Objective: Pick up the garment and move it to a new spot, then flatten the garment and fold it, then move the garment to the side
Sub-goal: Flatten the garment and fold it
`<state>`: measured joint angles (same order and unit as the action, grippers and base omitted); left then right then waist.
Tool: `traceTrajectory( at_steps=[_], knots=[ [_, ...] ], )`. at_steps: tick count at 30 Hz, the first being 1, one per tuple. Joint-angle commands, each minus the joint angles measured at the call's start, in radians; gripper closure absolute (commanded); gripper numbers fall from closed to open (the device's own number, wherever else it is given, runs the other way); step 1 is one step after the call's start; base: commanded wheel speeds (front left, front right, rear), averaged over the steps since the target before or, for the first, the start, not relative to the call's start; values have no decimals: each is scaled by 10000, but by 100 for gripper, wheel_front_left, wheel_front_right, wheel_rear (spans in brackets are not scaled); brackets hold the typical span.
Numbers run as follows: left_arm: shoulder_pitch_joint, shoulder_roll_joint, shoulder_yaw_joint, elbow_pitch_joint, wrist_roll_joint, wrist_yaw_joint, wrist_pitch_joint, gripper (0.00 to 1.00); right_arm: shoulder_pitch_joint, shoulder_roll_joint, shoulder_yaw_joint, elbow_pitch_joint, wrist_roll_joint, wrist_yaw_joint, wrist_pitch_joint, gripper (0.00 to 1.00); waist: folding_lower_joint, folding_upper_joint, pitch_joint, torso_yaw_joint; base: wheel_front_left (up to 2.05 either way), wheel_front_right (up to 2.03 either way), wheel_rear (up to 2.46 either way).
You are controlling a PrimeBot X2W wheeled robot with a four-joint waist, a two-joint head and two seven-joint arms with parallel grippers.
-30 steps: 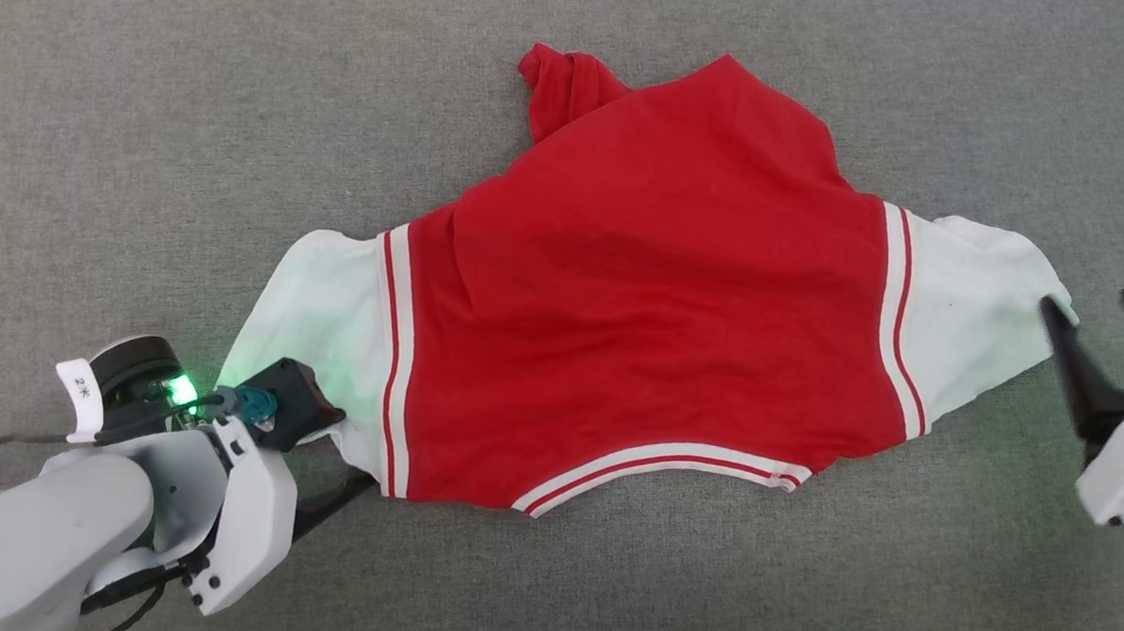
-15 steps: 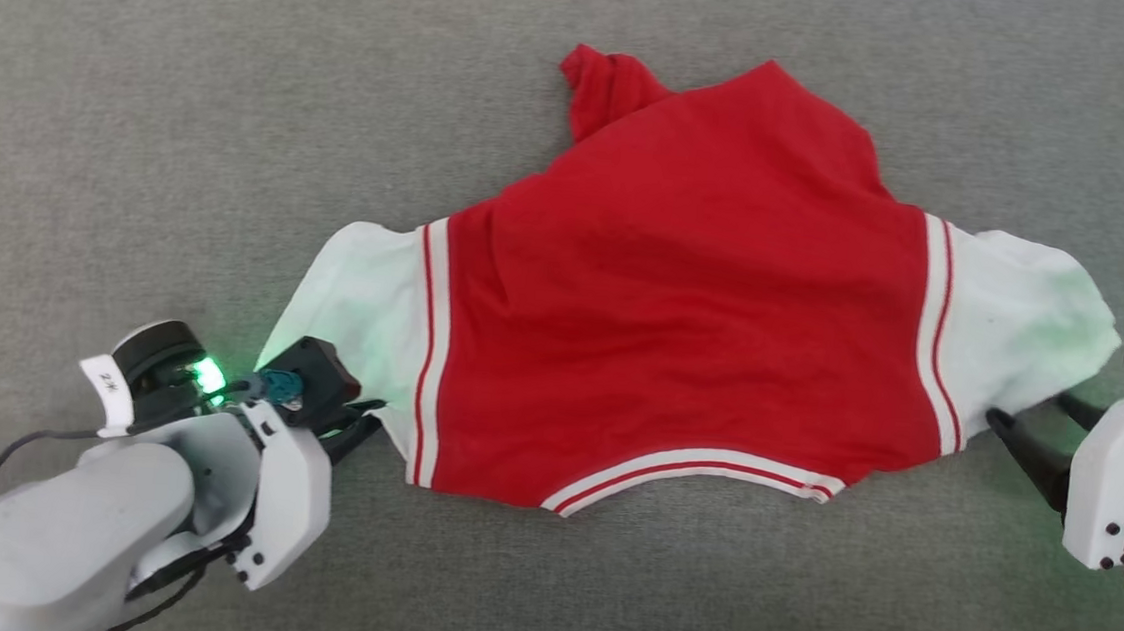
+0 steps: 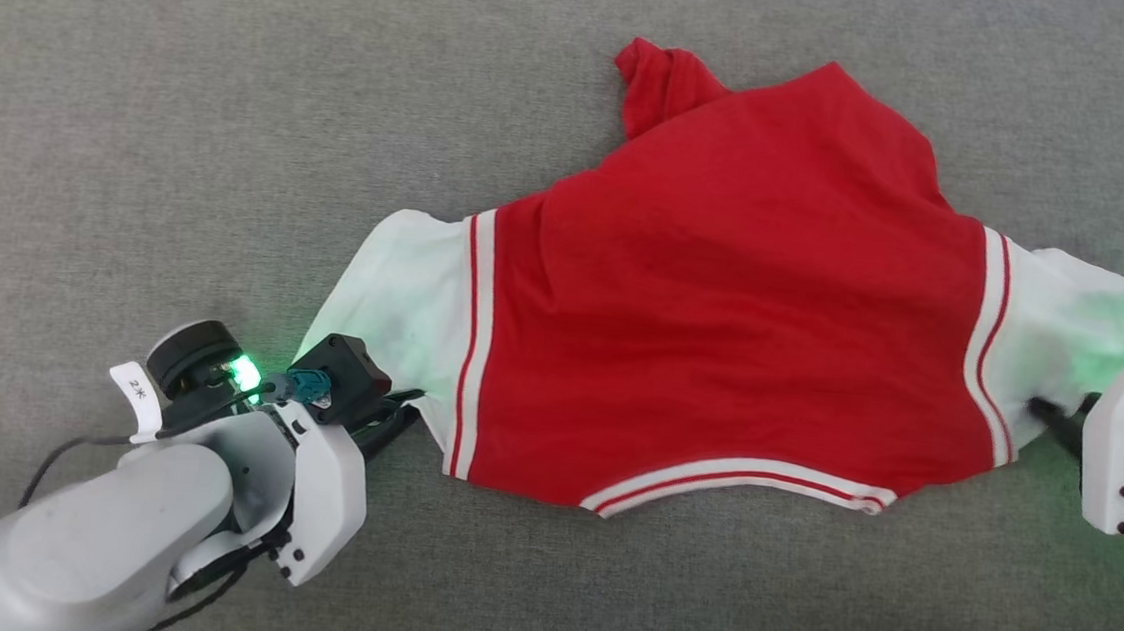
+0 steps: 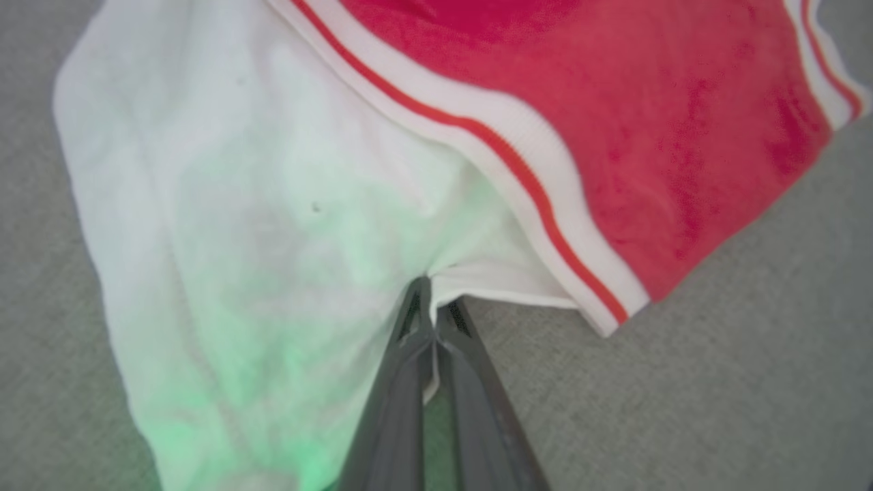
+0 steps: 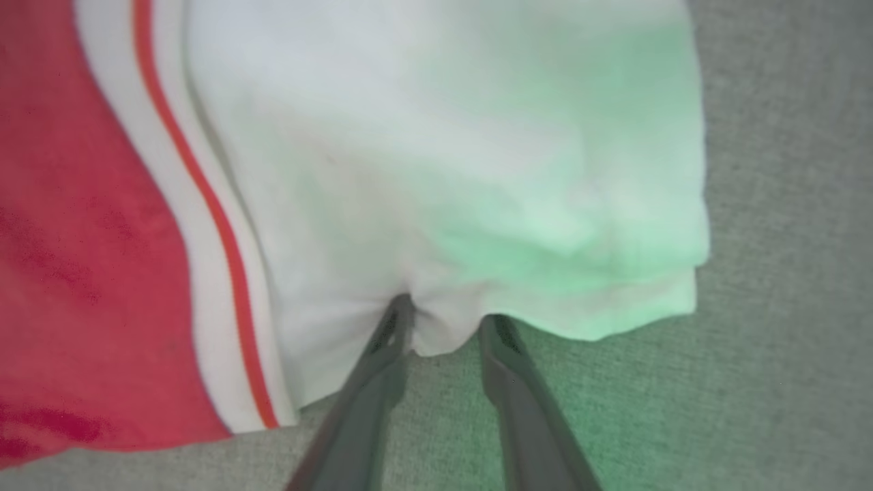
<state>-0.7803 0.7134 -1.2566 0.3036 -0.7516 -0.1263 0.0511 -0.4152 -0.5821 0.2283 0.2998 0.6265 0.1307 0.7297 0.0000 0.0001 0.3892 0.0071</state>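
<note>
Head view: left gripper (image 3: pixel 406 414) clamps the 8 o'clock edge of soft red, white-sleeved fabric shirt (image 3: pixel 732 319); right gripper (image 5: pixel 447 315), fingers apart, straddles its 3 o'clock hem; grey cloth surface (image 3: pixel 239 80) spreads beyond.

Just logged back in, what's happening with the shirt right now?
The robot is taking hold of the garment, which lies spread on the grey surface. The left gripper is shut on the lower edge of one white sleeve. The right gripper is at the other white sleeve, with its fingers apart and a bunch of cloth between them, not yet clamped.
</note>
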Motion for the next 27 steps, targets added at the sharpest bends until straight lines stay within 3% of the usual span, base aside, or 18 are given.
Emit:
traceTrajectory(
  at_steps=[1,8,17,23,27],
  knots=[
    [532,-428,-438,219,-210,-67,110,100,345,456,524,513,80,0,21,100,0,-1,-46,44,0,0,0],
    [695,-502,-134,495,-1642,-67,-1568,100,470,320,15,120,725,0,-1168,100,0,-1,-435,94,0,0,0],
    [1012,-60,1223,-292,-3631,-30,-3103,100,1228,291,-1737,-2056,2027,-2,-2008,100,0,-1,-1014,199,0,0,0],
    [951,3,2626,-518,-3937,-31,-3173,100,910,789,-2842,-2740,2170,0,-2377,100,0,-1,-1166,333,0,0,0],
    [496,-538,3653,341,-3871,-3,-3179,100,-10,1655,-3311,-2460,2181,0,-2715,100,0,-1,-1090,431,0,0,0]
  ],
)
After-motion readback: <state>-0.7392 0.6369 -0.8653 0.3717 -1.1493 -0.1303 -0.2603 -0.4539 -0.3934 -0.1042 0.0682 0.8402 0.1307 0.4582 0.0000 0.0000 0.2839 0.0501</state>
